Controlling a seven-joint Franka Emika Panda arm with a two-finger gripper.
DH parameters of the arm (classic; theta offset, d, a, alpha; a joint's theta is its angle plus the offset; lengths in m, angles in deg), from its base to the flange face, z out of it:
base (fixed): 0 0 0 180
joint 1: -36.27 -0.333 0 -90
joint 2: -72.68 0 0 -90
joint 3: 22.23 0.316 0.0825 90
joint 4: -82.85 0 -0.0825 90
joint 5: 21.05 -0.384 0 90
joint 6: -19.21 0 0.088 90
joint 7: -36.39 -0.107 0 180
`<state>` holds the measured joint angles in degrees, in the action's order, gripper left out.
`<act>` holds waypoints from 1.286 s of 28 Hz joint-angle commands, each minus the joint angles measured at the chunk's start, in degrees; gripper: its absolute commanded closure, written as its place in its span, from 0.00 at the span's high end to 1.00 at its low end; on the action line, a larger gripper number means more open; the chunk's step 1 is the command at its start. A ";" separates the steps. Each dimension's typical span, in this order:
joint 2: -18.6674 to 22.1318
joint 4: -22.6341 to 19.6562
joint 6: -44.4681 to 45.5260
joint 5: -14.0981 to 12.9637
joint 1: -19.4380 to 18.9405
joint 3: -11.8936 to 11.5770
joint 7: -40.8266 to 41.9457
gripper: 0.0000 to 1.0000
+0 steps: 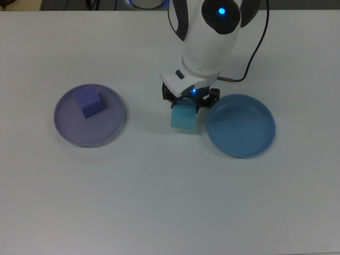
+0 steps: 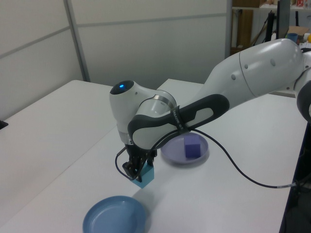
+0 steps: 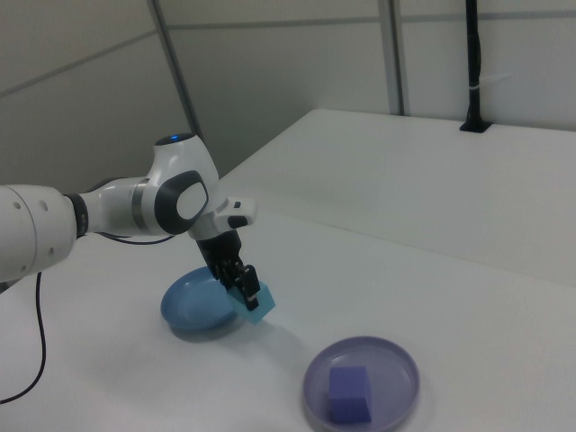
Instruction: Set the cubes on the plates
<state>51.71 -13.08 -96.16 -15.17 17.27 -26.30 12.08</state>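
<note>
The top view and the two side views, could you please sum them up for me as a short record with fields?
arm: one, pincer pointing down
pincer state: shut on the cyan cube
cyan cube: lifted clear of the table, tilted, in the left view
purple cube: resting on the lavender plate
blue plate: holds nothing, on the top view's right, beside the held cube
task progress: one cube placed, one in the pincer

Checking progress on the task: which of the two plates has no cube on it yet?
The blue plate is bare. The lavender plate already carries the purple cube; the cyan cube is in the gripper.
</note>
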 commanded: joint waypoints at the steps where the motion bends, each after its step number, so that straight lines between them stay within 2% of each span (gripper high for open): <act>1: 0.50 0.56 -0.56 0.54 -2.01 0.46 -4.25 0.00; 8: -0.38 1.88 -0.65 0.97 -5.09 0.46 -7.33 0.00; 11: -2.49 4.25 -0.65 1.24 -6.14 1.07 -8.83 0.00; 14: -3.98 4.96 -0.65 1.50 -6.76 1.78 -10.14 0.00; 16: -4.86 4.96 -0.65 2.64 -7.37 2.48 -11.64 0.00; 17: -5.04 4.96 -0.65 2.91 -7.64 2.57 -12.08 0.06; 18: -5.30 4.96 -0.65 3.00 -7.90 2.74 -12.34 0.22; 19: -5.39 4.96 -0.73 3.00 -8.08 2.92 -12.52 0.52; 20: -5.48 4.96 -0.74 3.08 -8.25 3.10 -12.87 0.99; 24: -5.39 4.96 -0.56 3.17 -8.43 4.15 -12.96 1.00; 30: -4.96 5.05 1.37 3.26 -8.69 4.50 -12.96 1.00; 36: -2.07 4.88 4.71 3.09 -8.52 4.42 -12.52 1.00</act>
<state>46.55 -8.01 -94.91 -13.20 8.76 -21.95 0.26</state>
